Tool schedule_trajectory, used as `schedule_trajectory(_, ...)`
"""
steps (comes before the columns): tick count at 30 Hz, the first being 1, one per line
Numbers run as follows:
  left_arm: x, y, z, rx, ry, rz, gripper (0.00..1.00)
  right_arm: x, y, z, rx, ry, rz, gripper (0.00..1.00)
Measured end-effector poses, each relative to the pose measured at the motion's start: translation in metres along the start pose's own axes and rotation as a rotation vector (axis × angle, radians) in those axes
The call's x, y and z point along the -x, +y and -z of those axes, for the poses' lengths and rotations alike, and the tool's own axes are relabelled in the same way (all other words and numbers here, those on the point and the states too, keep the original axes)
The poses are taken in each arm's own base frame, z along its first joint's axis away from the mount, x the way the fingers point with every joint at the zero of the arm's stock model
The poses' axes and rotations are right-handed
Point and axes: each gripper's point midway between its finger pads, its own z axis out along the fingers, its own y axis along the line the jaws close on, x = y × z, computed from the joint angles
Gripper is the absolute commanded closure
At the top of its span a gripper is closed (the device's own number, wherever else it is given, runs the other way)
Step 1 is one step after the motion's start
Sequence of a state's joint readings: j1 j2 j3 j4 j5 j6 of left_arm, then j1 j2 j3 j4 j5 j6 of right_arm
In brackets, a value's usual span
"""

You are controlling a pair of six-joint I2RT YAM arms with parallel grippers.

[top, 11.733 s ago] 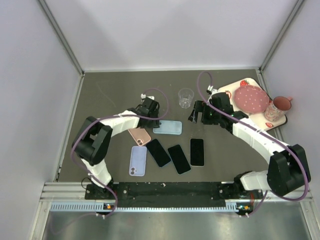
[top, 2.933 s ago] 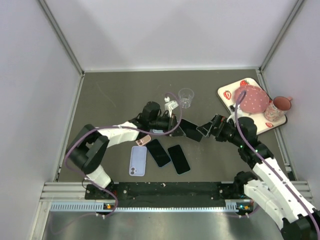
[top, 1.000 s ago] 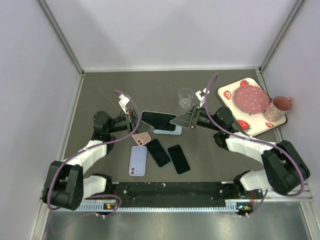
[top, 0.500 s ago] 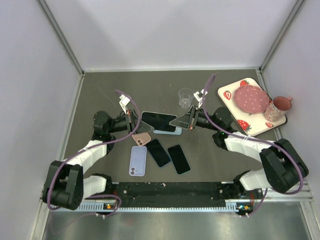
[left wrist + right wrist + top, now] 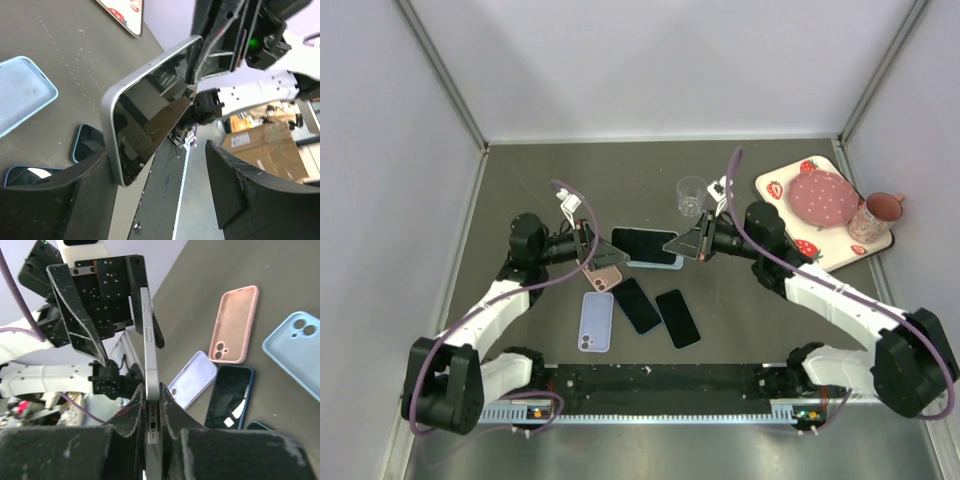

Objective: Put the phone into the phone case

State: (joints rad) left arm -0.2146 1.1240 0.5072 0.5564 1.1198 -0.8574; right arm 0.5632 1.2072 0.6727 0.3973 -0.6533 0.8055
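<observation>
The right gripper point(image 5: 688, 246) is clamped tight on one short end of the phone point(image 5: 642, 243), holding it in the air high above the blue case point(image 5: 665, 263), which lies flat on the table. The left gripper point(image 5: 603, 250) faces the phone's other end with its jaws spread wide, one on either side of it. A pink case point(image 5: 601, 272) lies left of the blue case, a lilac case point(image 5: 596, 320) and two dark phones point(image 5: 638, 305) lie nearer the arms, and a cup point(image 5: 692, 195) stands beyond it.
</observation>
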Motion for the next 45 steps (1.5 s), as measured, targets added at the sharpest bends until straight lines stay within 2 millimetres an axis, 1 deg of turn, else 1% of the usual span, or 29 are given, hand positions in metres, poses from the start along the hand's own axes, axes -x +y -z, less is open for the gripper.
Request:
schedule_trajectory(3, 0.011, 0.007, 0.001, 0.083, -0.025, -0.053, 0.27, 0.010, 0.001, 0.010, -0.074, -0.015, 0.068, 1.00)
schedule_trajectory(5, 0.019, 0.012, 0.002, 0.149, -0.042, -0.086, 0.27, 0.014, -0.003, 0.015, -0.103, -0.029, 0.092, 1.00)
schedule_trajectory(6, 0.022, 0.014, 0.003, 0.173, -0.048, -0.100, 0.27, 0.016, -0.008, 0.020, -0.128, -0.033, 0.102, 1.00)
schedule_trajectory(9, 0.033, 0.026, 0.008, 0.282, -0.068, -0.127, 0.27, 0.020, -0.035, 0.036, -0.225, -0.048, 0.084, 1.00)
schedule_trajectory(11, 0.036, 0.037, 0.012, 0.357, -0.078, -0.134, 0.27, 0.017, -0.053, 0.046, -0.274, -0.050, 0.056, 1.00)
schedule_trajectory(13, 0.036, 0.051, 0.017, 0.434, -0.084, -0.121, 0.28, 0.009, -0.067, 0.054, -0.318, -0.042, 0.023, 1.00)
schedule_trajectory(16, 0.031, 0.076, 0.023, 0.534, -0.080, -0.072, 0.31, -0.006, -0.079, 0.064, -0.356, -0.017, -0.011, 1.00)
schedule_trajectory(20, 0.020, 0.113, 0.026, 0.674, -0.041, 0.001, 0.39, -0.014, -0.079, 0.072, -0.370, -0.001, -0.025, 1.00)
schedule_trajectory(22, 0.013, 0.130, 0.022, 0.740, -0.004, 0.019, 0.44, -0.014, -0.079, 0.075, -0.377, -0.004, -0.024, 1.00)
schedule_trajectory(24, 0.008, 0.139, 0.013, 0.773, 0.031, 0.014, 0.46, -0.015, -0.079, 0.079, -0.389, -0.005, -0.024, 1.00)
schedule_trajectory(26, 0.005, 0.145, 0.001, 0.798, 0.069, -0.003, 0.50, -0.017, -0.080, 0.081, -0.399, 0.002, -0.025, 1.00)
schedule_trajectory(29, 0.007, 0.155, -0.016, 0.838, 0.106, -0.029, 0.55, -0.021, -0.083, 0.083, -0.413, 0.015, -0.034, 1.00)
schedule_trajectory(32, 0.014, 0.170, -0.030, 0.892, 0.126, -0.054, 0.56, -0.025, -0.085, 0.084, -0.427, 0.025, -0.044, 1.00)
schedule_trajectory(35, 0.016, 0.191, -0.033, 0.955, 0.144, -0.062, 0.58, -0.027, -0.088, 0.086, -0.441, 0.032, -0.048, 1.00)
schedule_trajectory(40, -0.001, 0.222, -0.030, 1.042, 0.199, -0.042, 0.61, -0.030, -0.090, 0.088, -0.456, 0.042, -0.048, 1.00)
schedule_trajectory(41, -0.006, 0.226, -0.029, 1.053, 0.213, -0.036, 0.65, -0.031, -0.091, 0.088, -0.458, 0.043, -0.048, 1.00)
schedule_trajectory(42, -0.011, 0.230, -0.029, 1.063, 0.227, -0.032, 0.72, -0.031, -0.091, 0.089, -0.460, 0.045, -0.047, 1.00)
schedule_trajectory(44, -0.018, 0.234, -0.028, 1.076, 0.249, -0.027, 0.81, -0.032, -0.091, 0.089, -0.462, 0.049, -0.047, 1.00)
schedule_trajectory(45, -0.018, 0.235, -0.029, 1.076, 0.250, -0.027, 0.85, -0.032, -0.092, 0.089, -0.464, 0.050, -0.047, 1.00)
